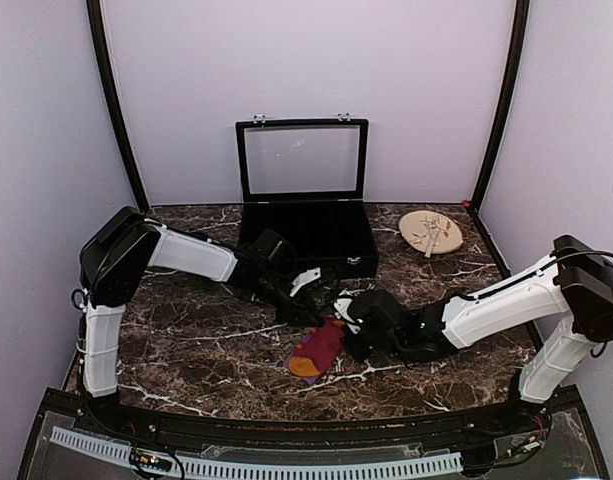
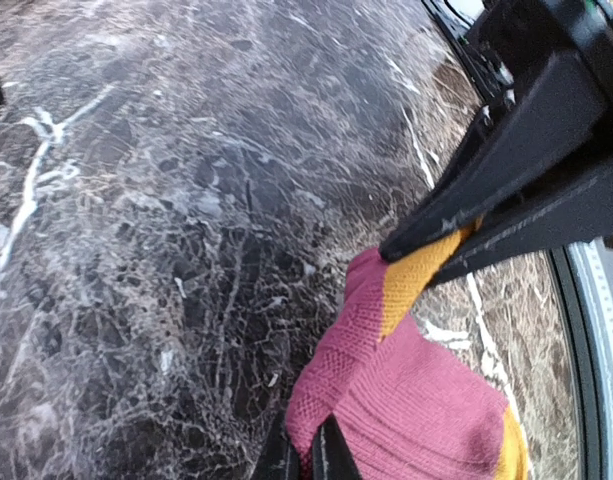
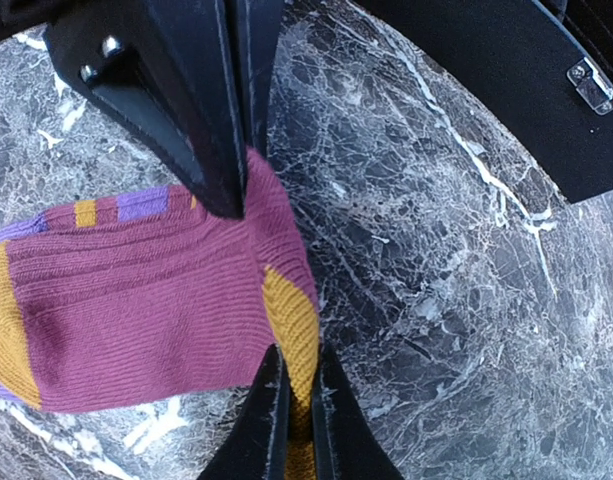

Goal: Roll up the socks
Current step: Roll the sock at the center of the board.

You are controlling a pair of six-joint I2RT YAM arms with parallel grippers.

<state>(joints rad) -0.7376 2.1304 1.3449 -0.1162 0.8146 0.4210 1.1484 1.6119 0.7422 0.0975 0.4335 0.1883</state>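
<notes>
The maroon sock [image 1: 319,348] lies diagonally on the surface [image 1: 206,350], orange toe near-left. The left gripper [image 2: 308,445] and right gripper [image 3: 298,385] both pinch its far end.

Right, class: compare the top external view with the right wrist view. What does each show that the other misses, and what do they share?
Only the top external view shows the wooden plate and the raised lid of the black case. Only the right wrist view shows the right tool shut on the maroon sock's orange patch. Both show that sock lying on the marble table.
</notes>
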